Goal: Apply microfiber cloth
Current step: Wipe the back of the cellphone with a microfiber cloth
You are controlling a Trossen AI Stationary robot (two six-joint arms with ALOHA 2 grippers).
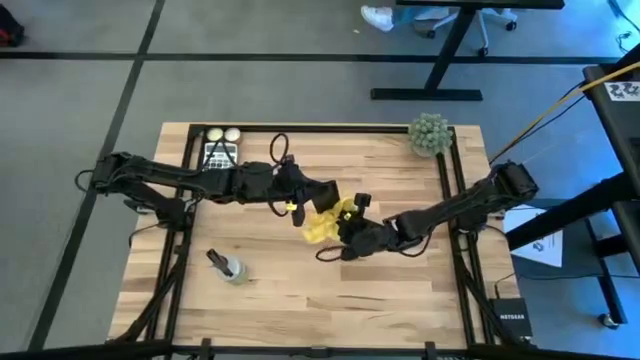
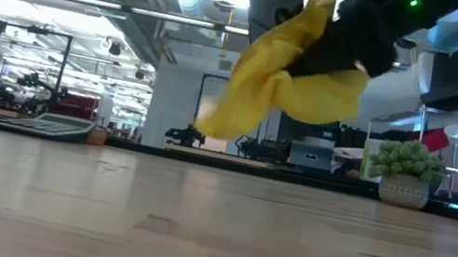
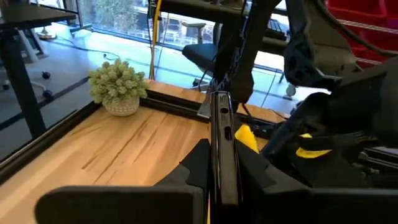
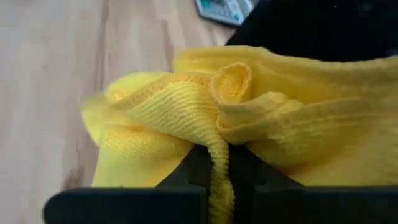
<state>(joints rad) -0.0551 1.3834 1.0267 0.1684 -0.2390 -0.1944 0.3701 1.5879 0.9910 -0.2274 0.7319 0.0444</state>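
The bright yellow microfiber cloth (image 1: 325, 222) hangs bunched above the table's middle, and my right gripper (image 1: 348, 228) is shut on it. In the low view the cloth (image 2: 286, 72) is well clear of the wood. Just to its left, my left gripper (image 1: 297, 200) is shut on a black smartphone (image 3: 222, 124), which the left wrist view shows edge-on. The cloth (image 3: 245, 137) shows right beside the phone. I cannot tell whether they touch. My left gripper pinches the smartphone between its two fingers (image 3: 196, 163), one on each flat face, and the thin edge (image 3: 222, 149) shows between them. The phone stands on edge, lifted clear of the table, pointing toward the right arm. My right gripper pinches a bunched fold of the cloth (image 4: 216, 163) between its two fingers, several layers thick. The rest of the cloth (image 4: 186, 106) billows out past the fingertips and hangs slack, clear of the table.
A calculator (image 1: 219, 154) and two pale balls (image 1: 222, 133) lie at the far left. A potted green plant (image 1: 430, 133) stands at the far right corner. A small bottle-like object (image 1: 228, 266) lies near left. Bare wood lies along the near edge.
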